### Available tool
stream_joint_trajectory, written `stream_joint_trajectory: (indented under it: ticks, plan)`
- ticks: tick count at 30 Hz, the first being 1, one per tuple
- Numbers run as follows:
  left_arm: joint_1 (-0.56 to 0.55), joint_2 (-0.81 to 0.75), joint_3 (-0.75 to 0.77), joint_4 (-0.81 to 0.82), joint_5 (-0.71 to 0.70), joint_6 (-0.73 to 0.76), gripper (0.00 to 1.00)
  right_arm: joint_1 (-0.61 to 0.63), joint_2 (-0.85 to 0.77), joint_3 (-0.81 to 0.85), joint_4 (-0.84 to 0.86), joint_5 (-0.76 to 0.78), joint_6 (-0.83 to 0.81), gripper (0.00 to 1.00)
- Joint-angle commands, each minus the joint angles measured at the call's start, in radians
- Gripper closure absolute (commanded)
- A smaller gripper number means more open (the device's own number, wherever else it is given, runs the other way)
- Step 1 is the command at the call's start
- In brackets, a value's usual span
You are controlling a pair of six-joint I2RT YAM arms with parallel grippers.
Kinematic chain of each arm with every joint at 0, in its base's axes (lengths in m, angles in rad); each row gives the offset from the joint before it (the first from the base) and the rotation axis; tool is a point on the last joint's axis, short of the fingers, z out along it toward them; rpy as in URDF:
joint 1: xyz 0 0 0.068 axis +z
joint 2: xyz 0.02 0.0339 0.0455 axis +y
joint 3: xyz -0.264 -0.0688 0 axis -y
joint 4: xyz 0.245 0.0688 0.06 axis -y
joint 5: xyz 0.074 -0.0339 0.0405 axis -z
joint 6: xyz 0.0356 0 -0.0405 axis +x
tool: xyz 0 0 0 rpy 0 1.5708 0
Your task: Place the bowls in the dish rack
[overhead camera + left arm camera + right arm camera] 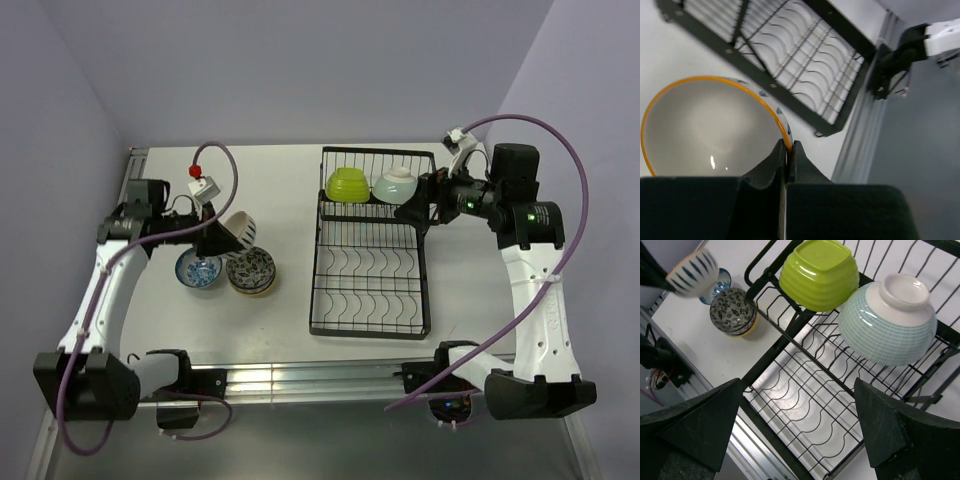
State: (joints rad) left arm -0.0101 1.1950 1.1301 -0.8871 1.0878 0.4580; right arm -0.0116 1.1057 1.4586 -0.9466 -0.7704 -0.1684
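Observation:
My left gripper [222, 238] [788, 147] is shut on the rim of a white bowl with dark stripes and an orange rim [240, 230] [710, 125] and holds it tilted above the table, left of the black dish rack [370, 262] [805, 50] [805, 405]. A lime green bowl [348, 184] [818, 272] and a pale mint bowl [396, 184] [888, 322] lie upside down in the rack's raised basket. My right gripper [413, 213] [797, 390] is open and empty over the rack near the basket. The striped bowl also shows in the right wrist view [692, 272].
A blue patterned bowl [198, 269] [720, 282] and a dark patterned bowl [251, 271] [733, 311], which sits on a yellowish one, stand on the table below the held bowl. An aluminium rail [300, 378] [860, 135] runs along the table's near edge. The rack's lower slots hold nothing.

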Motion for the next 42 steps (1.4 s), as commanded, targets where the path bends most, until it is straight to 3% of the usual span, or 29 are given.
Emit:
stream_joint_trajectory:
  ticks: [1, 4, 7, 10, 13, 16, 21, 24, 32, 42]
  plan:
    - [-0.069, -0.156, -0.173, 0.541, 0.166, -0.580, 1.00, -0.042, -0.009, 0.026, 0.011, -0.043, 0.004, 0.00]
    - [-0.155, -0.254, -0.336, 0.876, 0.080, -0.891, 1.00, -0.070, -0.020, -0.001, 0.012, -0.072, 0.009, 0.00]
    - [-0.259, -0.301, -0.436, 1.078, -0.044, -1.118, 1.00, -0.088, -0.032, -0.023, 0.014, -0.069, 0.007, 0.00]
    - [-0.350, -0.301, -0.506, 1.235, -0.169, -1.345, 1.00, -0.105, -0.030, -0.024, 0.006, -0.067, 0.006, 0.00]
    - [-0.451, -0.285, -0.521, 1.249, -0.287, -1.447, 1.00, -0.117, -0.029, -0.020, 0.005, -0.072, 0.006, 0.00]
    - [-0.563, -0.247, -0.544, 1.367, -0.356, -1.547, 1.00, -0.125, -0.027, -0.026, 0.017, -0.075, 0.015, 0.00]
    - [-0.715, -0.138, -0.589, 1.660, -0.436, -1.667, 1.00, -0.128, -0.018, -0.024, 0.003, -0.072, 0.007, 0.00]
    - [-0.754, -0.072, -0.605, 1.750, -0.488, -1.734, 1.00, -0.133, -0.023, -0.018, -0.012, -0.064, -0.009, 0.00]
    - [-0.794, -0.023, -0.613, 1.691, -0.666, -1.797, 1.00, -0.140, -0.009, -0.023, -0.008, -0.075, -0.011, 0.00]
    - [-0.811, 0.081, -0.610, 1.721, -0.723, -1.814, 1.00, -0.143, -0.017, -0.046, 0.005, -0.096, -0.017, 0.00]
